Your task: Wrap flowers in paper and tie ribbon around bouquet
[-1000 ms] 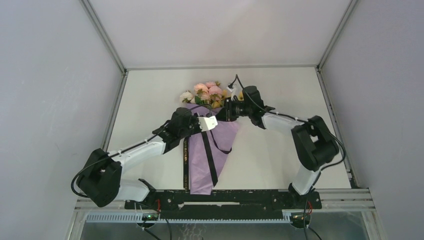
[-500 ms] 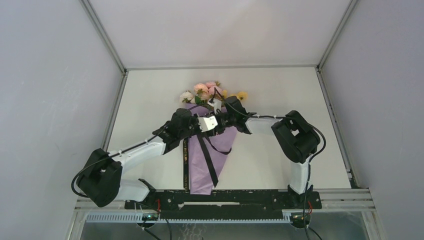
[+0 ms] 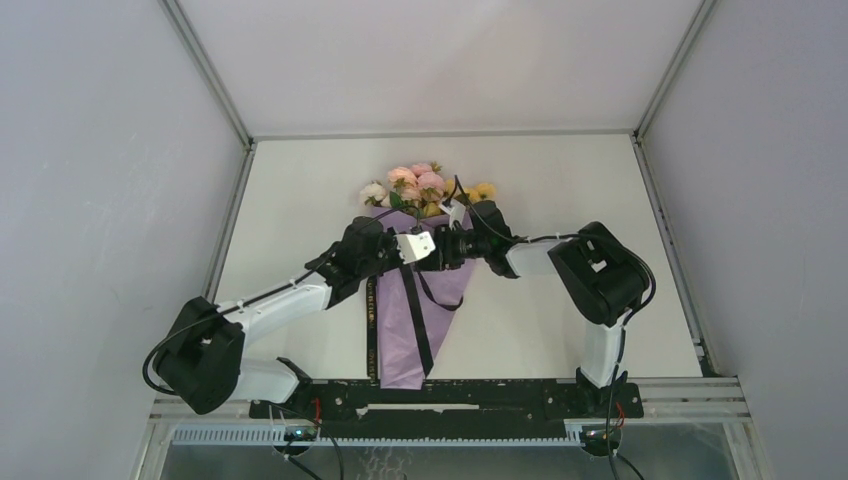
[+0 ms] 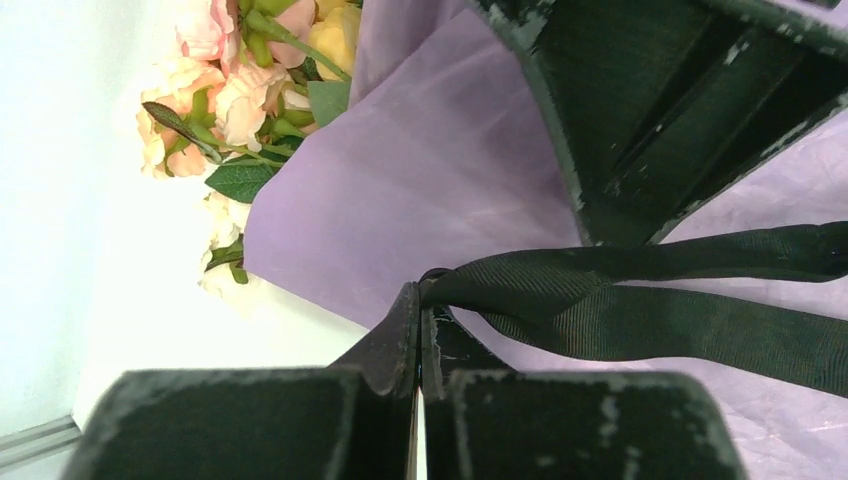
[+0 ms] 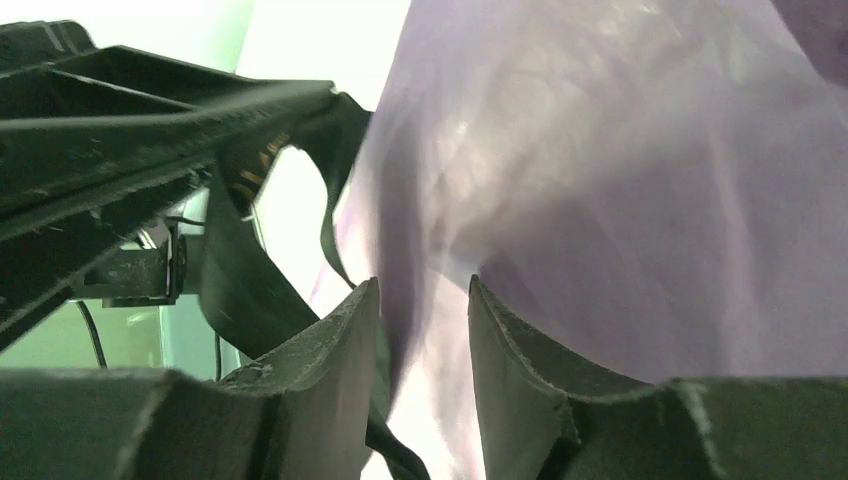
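Note:
The bouquet lies in the middle of the table: pink, white and yellow flowers [image 3: 418, 184] at the far end of a lilac paper [image 3: 398, 345] cone that points toward the arms. A black ribbon [image 3: 416, 322] runs down over the paper. My left gripper [image 4: 420, 292] is shut on a fold of the ribbon [image 4: 640, 290] above the paper [image 4: 430, 180], near the flowers [image 4: 225, 90]. My right gripper [image 5: 422, 292] stands open just over the paper [image 5: 620, 180], close to the left gripper's fingers [image 5: 150, 130] and the hanging ribbon [image 5: 235, 290]. Both grippers meet over the cone's upper part.
A black strip with gold lettering [image 3: 372, 325] lies along the cone's left edge. Grey walls enclose the white table [image 3: 560, 170] on three sides. A black rail [image 3: 450, 395] with the arm bases runs along the near edge.
My right gripper has swung from beside the flowers leftward and down to the cone's upper part, next to the left gripper, and its jaws have opened wider. The left arm has stayed put.

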{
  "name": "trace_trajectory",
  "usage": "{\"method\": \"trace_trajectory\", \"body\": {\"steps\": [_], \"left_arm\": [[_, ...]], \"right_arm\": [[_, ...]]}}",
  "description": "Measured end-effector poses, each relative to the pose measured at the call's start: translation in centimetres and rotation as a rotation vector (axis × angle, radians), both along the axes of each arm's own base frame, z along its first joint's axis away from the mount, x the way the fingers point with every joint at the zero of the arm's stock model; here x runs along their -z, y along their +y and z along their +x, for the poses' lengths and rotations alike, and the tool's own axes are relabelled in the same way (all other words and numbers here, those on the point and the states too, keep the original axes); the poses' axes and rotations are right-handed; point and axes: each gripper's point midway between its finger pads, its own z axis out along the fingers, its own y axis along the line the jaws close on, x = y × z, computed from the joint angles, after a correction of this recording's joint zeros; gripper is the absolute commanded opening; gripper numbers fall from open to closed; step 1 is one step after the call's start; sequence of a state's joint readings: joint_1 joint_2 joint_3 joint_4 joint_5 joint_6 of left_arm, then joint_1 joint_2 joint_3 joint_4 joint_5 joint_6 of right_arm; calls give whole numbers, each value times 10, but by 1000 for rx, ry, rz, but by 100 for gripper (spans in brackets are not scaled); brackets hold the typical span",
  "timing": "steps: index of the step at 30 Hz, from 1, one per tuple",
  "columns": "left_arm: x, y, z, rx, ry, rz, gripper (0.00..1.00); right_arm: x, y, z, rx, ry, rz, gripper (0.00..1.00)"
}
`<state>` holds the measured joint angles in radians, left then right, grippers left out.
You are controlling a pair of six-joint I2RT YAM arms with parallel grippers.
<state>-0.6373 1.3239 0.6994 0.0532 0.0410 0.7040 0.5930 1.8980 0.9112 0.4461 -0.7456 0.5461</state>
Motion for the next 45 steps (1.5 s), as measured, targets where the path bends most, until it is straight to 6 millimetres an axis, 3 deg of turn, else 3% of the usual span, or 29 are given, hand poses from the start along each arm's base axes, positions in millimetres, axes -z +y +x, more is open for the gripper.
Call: {"method": "trace_trajectory", "body": {"steps": [10, 16, 24, 32, 34, 36, 41, 44, 45], "left_arm": [[3, -2, -4, 6, 24, -11, 0], [9, -2, -4, 1, 45, -8, 0], [11, -2, -5, -3, 53, -11, 0], [13, -4, -6, -11, 72, -26, 0], [13, -4, -7, -12, 78, -31, 0], [14, -5, -8, -11, 89, -42, 0], [16, -6, -11, -15, 121, -59, 0], [16, -6, -13, -11, 134, -61, 2], [17, -5, -13, -11, 138, -60, 17]], "right_arm": [[-15, 19, -1, 0, -56, 51, 56], [-20, 21, 3, 12, -64, 80, 58], [-21, 11, 8, 49, -52, 116, 59], [-23, 24, -1, 30, -58, 139, 58], [-18, 26, -2, 33, -51, 130, 54], [-12, 28, -1, 39, -43, 118, 44], [4, 33, 2, 50, -22, 91, 0], [11, 31, 2, 61, -4, 70, 0], [12, 30, 3, 67, -2, 63, 0]]}}
